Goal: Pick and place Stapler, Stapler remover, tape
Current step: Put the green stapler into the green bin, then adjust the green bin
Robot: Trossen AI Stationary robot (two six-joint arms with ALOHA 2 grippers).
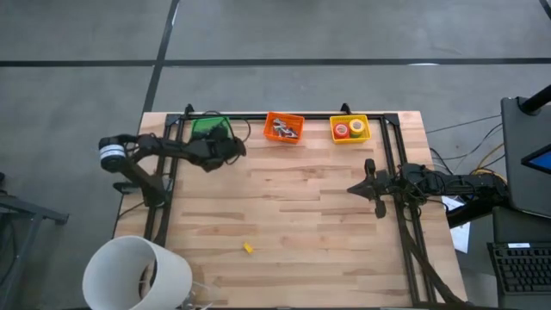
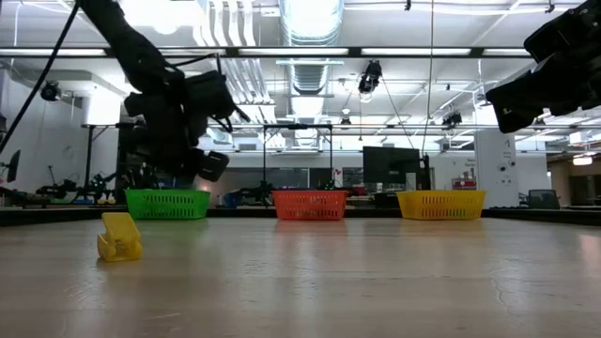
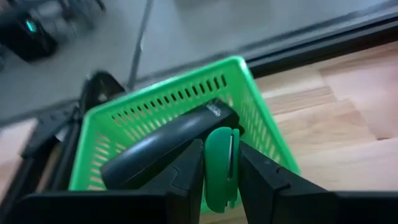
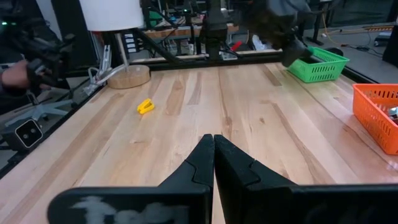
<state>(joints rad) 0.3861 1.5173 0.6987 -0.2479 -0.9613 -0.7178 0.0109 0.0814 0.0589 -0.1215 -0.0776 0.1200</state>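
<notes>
A black stapler (image 3: 168, 144) lies slanted inside the green basket (image 3: 155, 106) at the table's far left (image 1: 207, 127). My left gripper (image 3: 222, 152) hangs over that basket's near rim, shut on a small green plastic piece (image 3: 221, 163). It also shows in the high view (image 1: 222, 146) and the low view (image 2: 202, 164). Tape rolls (image 1: 349, 129) lie in the yellow basket (image 1: 350, 118). A small yellow claw-shaped piece (image 1: 248, 248) lies on the table. My right gripper (image 4: 213, 142) is shut and empty above the table's right side (image 1: 370, 185). My left gripper pinches the green piece by its two flat sides (image 3: 211, 168) between its two fingers. The piece stands out past the fingertips, its rounded end (image 3: 219, 134) over the basket's near wall. It is clear of the table; whether it touches the stapler I cannot tell.
An orange basket (image 1: 284, 127) with small metal pieces stands between the green and yellow baskets along the far edge. A white lamp shade (image 1: 138, 274) stands at the near left corner. Black frame rails (image 1: 400, 172) run along the sides. Bare wood (image 1: 293, 207) lies mid-table.
</notes>
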